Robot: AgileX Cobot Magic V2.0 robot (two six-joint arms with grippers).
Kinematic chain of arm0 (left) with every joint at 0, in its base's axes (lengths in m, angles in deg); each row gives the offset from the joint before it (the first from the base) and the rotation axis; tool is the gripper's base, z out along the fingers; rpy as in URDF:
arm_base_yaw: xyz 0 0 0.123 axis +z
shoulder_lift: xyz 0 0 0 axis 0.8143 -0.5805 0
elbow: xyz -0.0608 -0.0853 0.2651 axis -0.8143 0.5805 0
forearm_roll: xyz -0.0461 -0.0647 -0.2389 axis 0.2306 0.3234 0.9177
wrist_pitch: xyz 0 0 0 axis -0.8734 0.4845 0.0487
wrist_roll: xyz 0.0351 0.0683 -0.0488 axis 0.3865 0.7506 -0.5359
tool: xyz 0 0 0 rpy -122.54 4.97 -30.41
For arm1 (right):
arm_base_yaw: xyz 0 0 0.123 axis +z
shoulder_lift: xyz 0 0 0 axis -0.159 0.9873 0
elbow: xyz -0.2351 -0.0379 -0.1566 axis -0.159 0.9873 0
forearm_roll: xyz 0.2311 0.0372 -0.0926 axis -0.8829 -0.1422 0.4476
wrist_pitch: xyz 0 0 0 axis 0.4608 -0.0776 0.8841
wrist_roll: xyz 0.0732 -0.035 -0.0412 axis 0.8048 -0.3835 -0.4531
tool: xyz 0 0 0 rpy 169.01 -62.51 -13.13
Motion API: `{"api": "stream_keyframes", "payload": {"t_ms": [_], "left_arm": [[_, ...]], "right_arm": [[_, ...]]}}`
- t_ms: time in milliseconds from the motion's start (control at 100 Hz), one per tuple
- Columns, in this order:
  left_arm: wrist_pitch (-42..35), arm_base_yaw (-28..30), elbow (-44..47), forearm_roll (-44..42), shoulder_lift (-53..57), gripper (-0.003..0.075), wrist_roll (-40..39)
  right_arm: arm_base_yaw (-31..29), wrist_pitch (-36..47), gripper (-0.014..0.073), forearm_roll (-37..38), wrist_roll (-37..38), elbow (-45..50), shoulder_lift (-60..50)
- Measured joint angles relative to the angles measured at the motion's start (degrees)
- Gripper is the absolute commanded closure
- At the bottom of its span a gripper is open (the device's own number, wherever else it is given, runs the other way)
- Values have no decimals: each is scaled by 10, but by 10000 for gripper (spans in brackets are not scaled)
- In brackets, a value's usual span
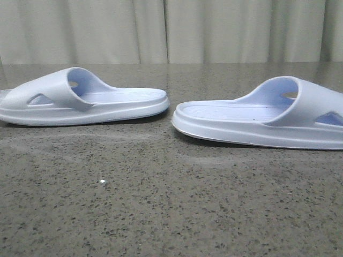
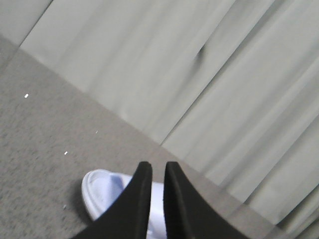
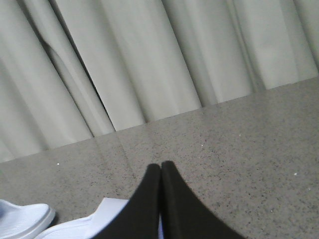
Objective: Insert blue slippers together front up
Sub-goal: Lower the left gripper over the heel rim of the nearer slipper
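Note:
Two pale blue slippers lie flat on the speckled table, heel ends facing each other with a small gap between. The left slipper [image 1: 80, 101] has its strap at the far left. The right slipper [image 1: 268, 120] has its strap at the far right. Neither gripper shows in the front view. My left gripper [image 2: 158, 167] hangs above one slipper [image 2: 102, 191], its black fingers a narrow gap apart with nothing between them. My right gripper [image 3: 161, 165] is shut and empty, above a slipper's strap edge [image 3: 107, 211].
The grey speckled table [image 1: 161, 203] stretches from the front edge back to a pale pleated curtain [image 1: 171, 32]. A rounded end of another slipper [image 3: 25, 216] shows at the edge of the right wrist view.

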Motion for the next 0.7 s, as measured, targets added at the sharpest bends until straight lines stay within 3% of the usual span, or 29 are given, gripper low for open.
{"api": "stream_keyframes", "payload": {"t_ms": [160,380,490,610,700], "left_arm": [[23,0,-68,-9,-29,705,1],[72,0,-121,-11,-112,704,1],[81,0,-121,-2,-134,694,1],[85,0,-121,0,-141,577,1],[85,0,-121,1,-141,410,1]], "right_arm": [[0,-46,627,-13,1,-64,47],[0,-69,280,-44,1,-107,90],[0,-73,205,-54,1,-109,99],[0,-80,206,-59,1,-109,100],[0,-82,206,-60,1,-109,100]]}}
